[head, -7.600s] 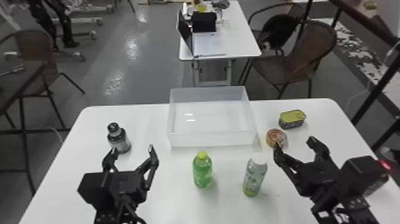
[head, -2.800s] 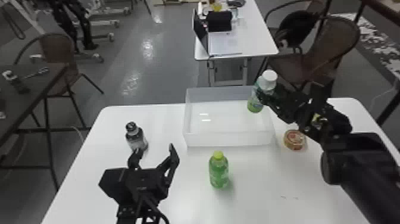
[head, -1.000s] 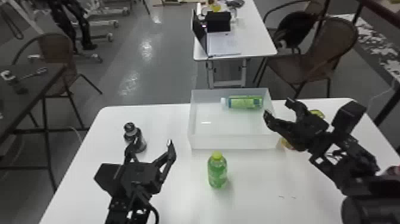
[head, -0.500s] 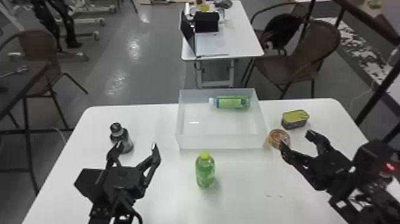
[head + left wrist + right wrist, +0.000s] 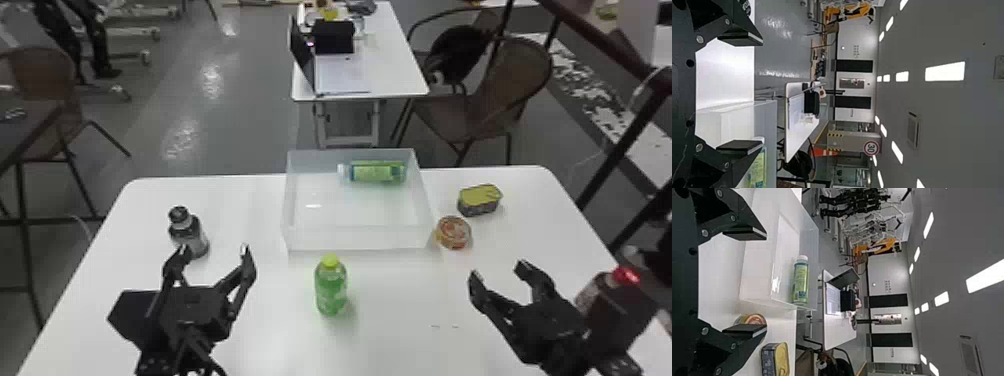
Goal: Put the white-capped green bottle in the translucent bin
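left gripper [image 5: 214, 249] at 8 o'clock, jaws spread, nothing in them | up at 12, the translucent bin [image 5: 350, 239], and there's the white-capped green bottle [image 5: 377, 172], lying inside toward 1 o'clock: placing looks done, nothing left to move | right gripper [image 5: 498, 270] at 4, jaws wide, empty

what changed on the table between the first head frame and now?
Right gripper took the white-capped bottle from in front of the bin, carried it forward and let go; it now lies inside. Gripper is back at the right, open. Bin slid slightly right, closer to the round tin. Unmoved: both tins, green-capped bottle, dark bottle.
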You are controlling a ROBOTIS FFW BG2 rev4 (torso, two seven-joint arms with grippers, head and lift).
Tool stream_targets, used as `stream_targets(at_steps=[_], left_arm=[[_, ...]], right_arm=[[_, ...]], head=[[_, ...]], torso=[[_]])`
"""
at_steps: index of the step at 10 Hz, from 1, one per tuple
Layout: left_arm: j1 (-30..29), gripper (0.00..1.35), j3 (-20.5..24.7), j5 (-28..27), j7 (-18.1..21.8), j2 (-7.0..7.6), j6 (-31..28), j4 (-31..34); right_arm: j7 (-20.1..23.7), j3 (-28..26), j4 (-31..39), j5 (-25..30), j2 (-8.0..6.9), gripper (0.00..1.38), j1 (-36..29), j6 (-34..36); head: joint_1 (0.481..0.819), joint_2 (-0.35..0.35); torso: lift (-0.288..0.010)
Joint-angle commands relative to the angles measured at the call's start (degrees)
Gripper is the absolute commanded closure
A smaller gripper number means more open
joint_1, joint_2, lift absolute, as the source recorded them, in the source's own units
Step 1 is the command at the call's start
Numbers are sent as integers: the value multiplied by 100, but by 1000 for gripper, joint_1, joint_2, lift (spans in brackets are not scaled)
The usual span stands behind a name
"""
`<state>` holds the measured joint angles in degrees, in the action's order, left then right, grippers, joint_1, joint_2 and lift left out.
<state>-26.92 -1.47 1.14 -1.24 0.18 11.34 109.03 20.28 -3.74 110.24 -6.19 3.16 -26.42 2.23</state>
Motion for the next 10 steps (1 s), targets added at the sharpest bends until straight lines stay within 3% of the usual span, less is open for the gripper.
stream_targets(at_steps=[1,3,4,5,6,8,9,10], left_arm=[[-15,360,-11,9,-17,-32,-9,4],[12,360,-37,-8,-34,-32,-44,4],[12,361,-37,-8,-43,-32,-44,4],[20,360,-64,1,-96,-32,-44,4],[12,361,-64,1,-105,-32,-35,4],[20,361,-117,1,-122,-32,-132,4],[47,361,-152,18,-131,-32,-158,4],[38,361,-187,80,-219,-32,-141,4]], right_arm=[[-24,-4,42,39,0,438,49,-3],[-261,31,279,188,-26,438,23,164],[-586,75,411,241,-97,440,-100,164],[-1351,233,595,56,-167,437,-390,269],[-1623,374,639,-366,-176,435,-478,357],[-744,567,235,-471,97,412,93,-328],[-824,629,314,-190,273,417,190,-425],[-1166,655,534,-216,255,440,23,-91]], head=[[695,28],[695,24],[695,19],[695,13],[695,-3],[695,8],[695,44],[695,52]], torso=[[-19],[-19],[-19],[-19],[-19],[-19],[-19],[-19]])
